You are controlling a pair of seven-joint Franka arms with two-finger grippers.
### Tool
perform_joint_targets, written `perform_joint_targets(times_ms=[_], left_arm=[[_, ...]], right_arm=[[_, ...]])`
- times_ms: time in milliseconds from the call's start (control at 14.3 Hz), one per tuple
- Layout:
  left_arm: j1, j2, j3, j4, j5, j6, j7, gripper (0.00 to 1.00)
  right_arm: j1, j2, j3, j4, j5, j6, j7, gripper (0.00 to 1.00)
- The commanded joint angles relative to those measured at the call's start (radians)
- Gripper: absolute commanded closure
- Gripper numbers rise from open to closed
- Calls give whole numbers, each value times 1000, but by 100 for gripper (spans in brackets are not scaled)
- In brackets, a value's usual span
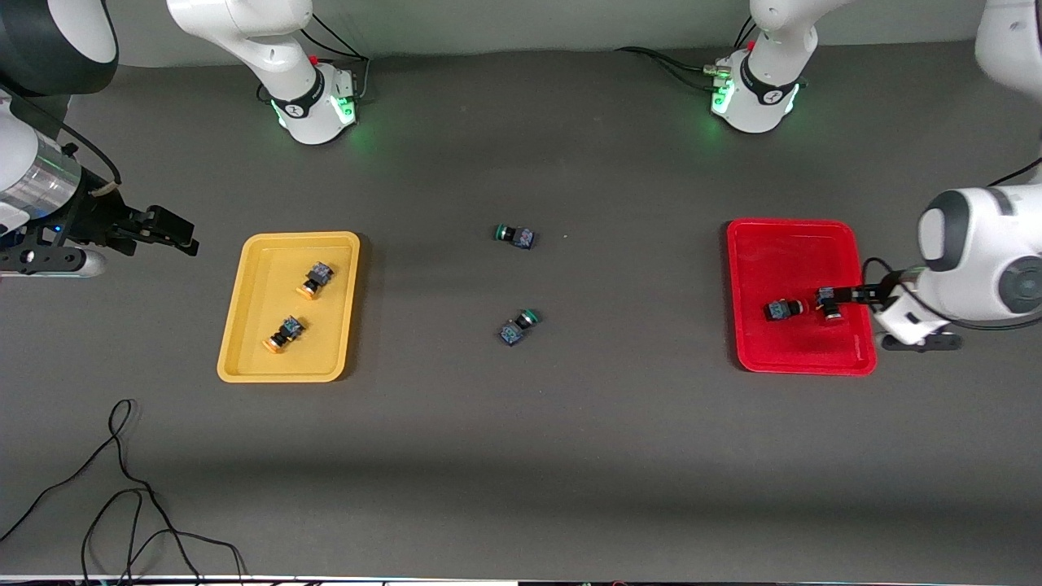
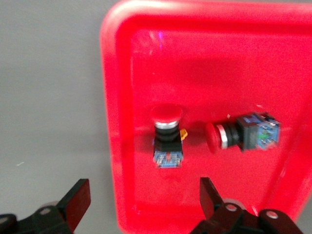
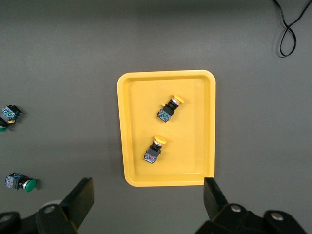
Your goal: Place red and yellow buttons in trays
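1. Right gripper (image 1: 175,232), left edge of the frame: jaws wide, holding nothing, up over bare counter (image 1: 521,456) just beside the yellow tray (image 1: 244,342).
2. The yellow tray sits left of centre, toward the right arm's end. Two yellow buttons lie in it on their sides: one (image 1: 316,279) farther from the camera, one (image 1: 284,334) nearer, apart from each other.
3. Centre of the frame: two green buttons on the counter, one (image 1: 515,236) farther, one (image 1: 518,325) nearer, well apart.
4. Right of centre: the red tray (image 1: 790,236), toward the left arm's end. Two red buttons lie in it side by side, not touching: one (image 1: 783,310), one (image 1: 829,303).
5. Left gripper (image 1: 838,297), right side of the frame: jaws wide, low over the red tray, gripping nothing; the second red button lies below, clear of its fingers.
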State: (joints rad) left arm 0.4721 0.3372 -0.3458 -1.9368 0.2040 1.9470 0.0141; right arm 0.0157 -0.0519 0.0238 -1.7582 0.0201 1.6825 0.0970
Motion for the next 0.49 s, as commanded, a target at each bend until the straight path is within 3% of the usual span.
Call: perform_joint_targets(times_ms=[0, 210, 420], left_arm=[[-7, -65, -41, 145, -5, -213, 20, 0], [-6, -122, -100, 280, -49, -386, 21, 0], [-10, -223, -116, 302, -126, -447, 24, 0]], right_arm=[[-17, -13, 8, -1, 17, 9, -26, 0], [-17, -31, -16, 17, 18, 23, -26, 0], [-14, -31, -24, 22, 18, 3, -36, 0]])
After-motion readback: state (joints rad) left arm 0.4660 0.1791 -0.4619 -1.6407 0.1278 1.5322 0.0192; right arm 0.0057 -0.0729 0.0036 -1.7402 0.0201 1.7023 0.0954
